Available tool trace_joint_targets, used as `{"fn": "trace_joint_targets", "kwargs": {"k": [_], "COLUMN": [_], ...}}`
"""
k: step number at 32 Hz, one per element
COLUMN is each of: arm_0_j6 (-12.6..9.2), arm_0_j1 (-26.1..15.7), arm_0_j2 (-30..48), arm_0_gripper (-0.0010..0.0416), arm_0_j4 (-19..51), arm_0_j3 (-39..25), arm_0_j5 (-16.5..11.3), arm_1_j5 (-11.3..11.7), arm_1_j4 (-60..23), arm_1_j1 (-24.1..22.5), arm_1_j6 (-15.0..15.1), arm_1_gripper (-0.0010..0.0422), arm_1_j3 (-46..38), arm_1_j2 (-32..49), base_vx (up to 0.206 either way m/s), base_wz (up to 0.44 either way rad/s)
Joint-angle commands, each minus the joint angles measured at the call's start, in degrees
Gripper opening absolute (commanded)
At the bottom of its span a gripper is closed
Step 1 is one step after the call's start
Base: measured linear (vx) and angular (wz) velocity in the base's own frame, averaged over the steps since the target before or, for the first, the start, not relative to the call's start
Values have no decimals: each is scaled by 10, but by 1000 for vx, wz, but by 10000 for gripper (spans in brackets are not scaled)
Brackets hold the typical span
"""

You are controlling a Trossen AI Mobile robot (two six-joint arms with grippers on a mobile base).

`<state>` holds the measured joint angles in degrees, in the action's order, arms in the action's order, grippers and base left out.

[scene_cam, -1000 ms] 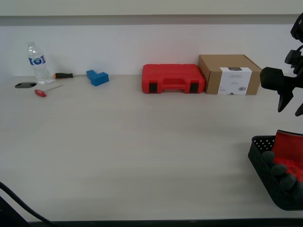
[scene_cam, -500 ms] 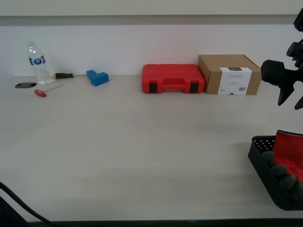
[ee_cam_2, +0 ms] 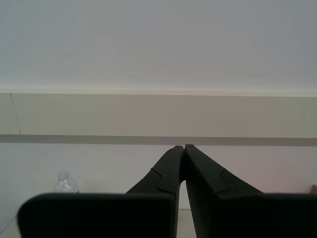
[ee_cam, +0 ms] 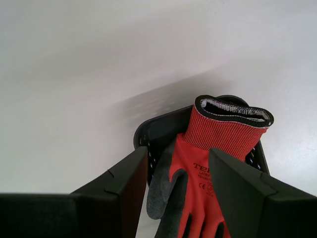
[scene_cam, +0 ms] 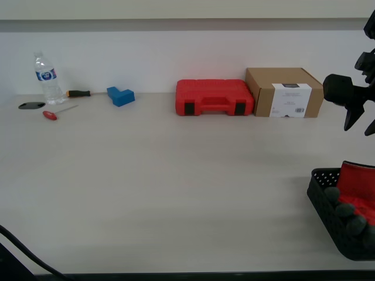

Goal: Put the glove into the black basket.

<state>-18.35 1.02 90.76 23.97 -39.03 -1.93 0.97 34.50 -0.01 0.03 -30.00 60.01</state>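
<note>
The red knit glove (scene_cam: 355, 186) with dark grey fingers lies in the black basket (scene_cam: 324, 201) at the exterior view's right edge, its cuff sticking up over the rim. In the first wrist view the glove (ee_cam: 218, 141) lies inside the basket (ee_cam: 157, 130), below the jaws. My first gripper (scene_cam: 360, 126) hangs open and empty above the basket, clear of the glove; it also shows in the first wrist view (ee_cam: 178, 154). My second gripper (ee_cam_2: 184, 147) is shut on nothing and faces the wall.
A red tool case (scene_cam: 214, 97) and a cardboard box (scene_cam: 285, 92) stand at the back. A water bottle (scene_cam: 47, 79), screwdrivers (scene_cam: 57, 112) and a blue block (scene_cam: 120, 95) lie at the back of the exterior view's left. A black cable (scene_cam: 23, 252) crosses the near corner on that side.
My first gripper has risen a little above the basket, open and empty. The glove and basket have not moved.
</note>
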Motion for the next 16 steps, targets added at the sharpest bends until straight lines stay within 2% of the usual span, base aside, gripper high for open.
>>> {"fn": "trace_joint_targets", "kwargs": {"k": [1, 16], "arm_0_j6": [1, 1], "arm_0_j1": [0, 0], "arm_0_j2": [0, 0], "arm_0_gripper": [170, 169], "arm_0_j4": [-1, -1], "arm_0_j3": [0, 0], "arm_0_j5": [-1, -1], "arm_1_j5": [0, 0], "arm_1_j4": [3, 3], "arm_1_j1": [0, 0], "arm_1_j6": [0, 0], "arm_1_gripper": [0, 0], "arm_1_j3": [0, 0], "arm_1_j2": [0, 0], "base_vx": [0, 0], "base_wz": [0, 0]}}
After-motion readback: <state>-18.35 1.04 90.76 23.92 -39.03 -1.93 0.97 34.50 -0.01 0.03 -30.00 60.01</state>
